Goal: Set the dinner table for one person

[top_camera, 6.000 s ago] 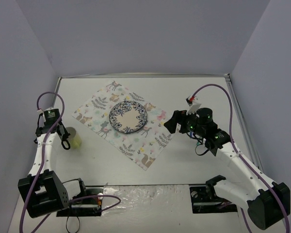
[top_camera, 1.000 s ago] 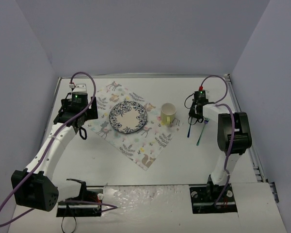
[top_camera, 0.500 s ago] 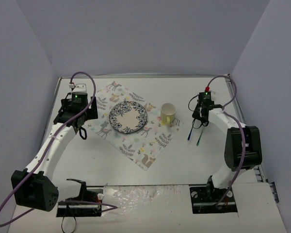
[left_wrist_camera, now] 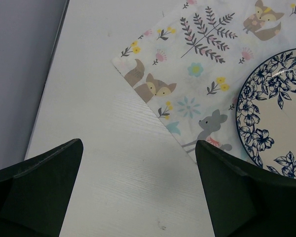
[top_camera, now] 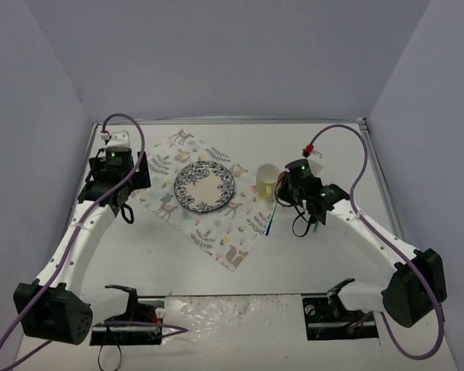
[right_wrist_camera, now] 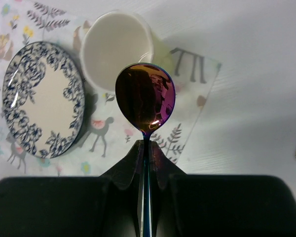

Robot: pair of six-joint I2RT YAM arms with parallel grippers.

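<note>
right gripper (right_wrist_camera: 144, 151): clamped tight on the spoon (right_wrist_camera: 145, 96) handle; bowl was seen out front, over the cloth's corner by the cup (right_wrist_camera: 117, 50)
left gripper (left_wrist_camera: 138, 148): fingers were spread wide, nothing held; seen over bare tabletop just off the cloth's left edge
dinner table (top_camera: 309, 255): white top, spread under everything in view
cloth (top_camera: 216, 236): laid diamond-wise, mid-table
plate (top_camera: 204, 186): set at the cloth's centre
cup (pale yellow): stood on the cloth's right corner, near the plate, not touching
</note>
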